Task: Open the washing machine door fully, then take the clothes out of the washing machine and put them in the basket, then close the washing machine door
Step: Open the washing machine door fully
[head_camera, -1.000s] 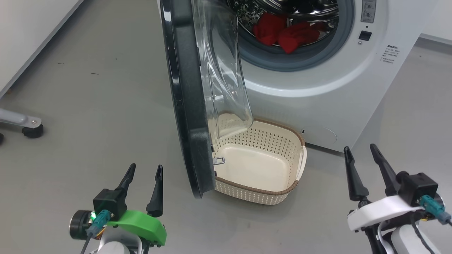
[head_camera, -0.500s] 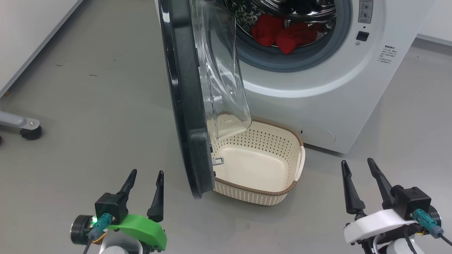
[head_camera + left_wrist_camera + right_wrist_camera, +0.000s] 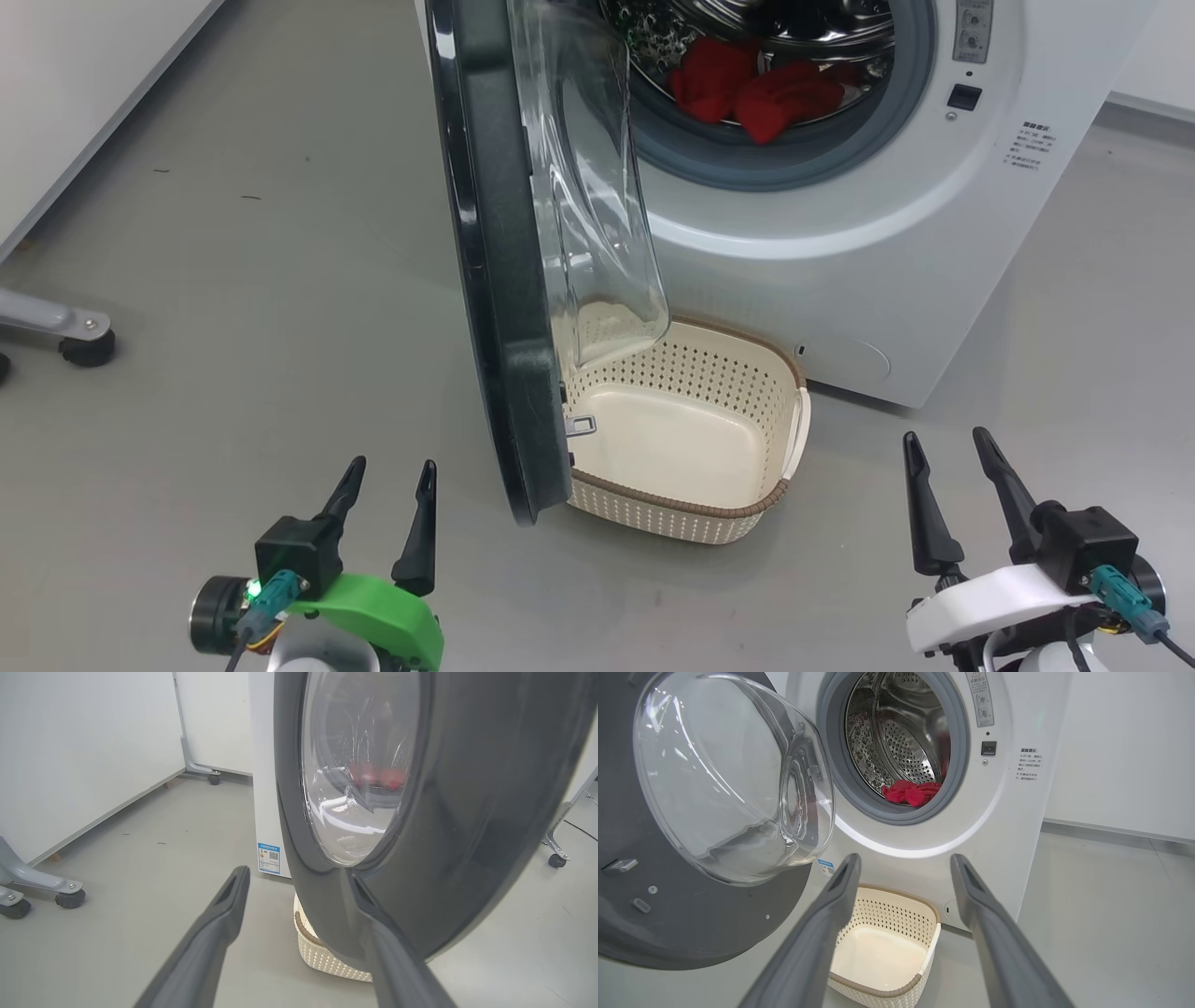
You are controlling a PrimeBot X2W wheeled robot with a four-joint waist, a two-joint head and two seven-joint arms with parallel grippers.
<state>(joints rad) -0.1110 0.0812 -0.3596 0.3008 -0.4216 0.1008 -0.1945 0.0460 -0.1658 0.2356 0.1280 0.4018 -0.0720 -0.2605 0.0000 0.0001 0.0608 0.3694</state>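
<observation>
Two hands free: left gripper (image 3: 391, 465) and right gripper (image 3: 945, 437) spread wide, holding nothing.
Head view: both hang low above the floor (image 3: 233, 280), one on each side of the washing machine door (image 3: 495, 280), clear of it. Door stands edge-on to me over one end of the basket (image 3: 672, 504), so I judge it only part-open. Basket sits empty just beside the washing machine (image 3: 840, 252) front, under the opening: short drop for the load. Left wrist view: I face the door's outer black rim, where a push would swing it toward closed. Right wrist view: my fingers frame the basket. The red clothes (image 3: 756, 89) lie at the bottom of the drum (image 3: 896, 732) near the lip, and the reach path looks open.
</observation>
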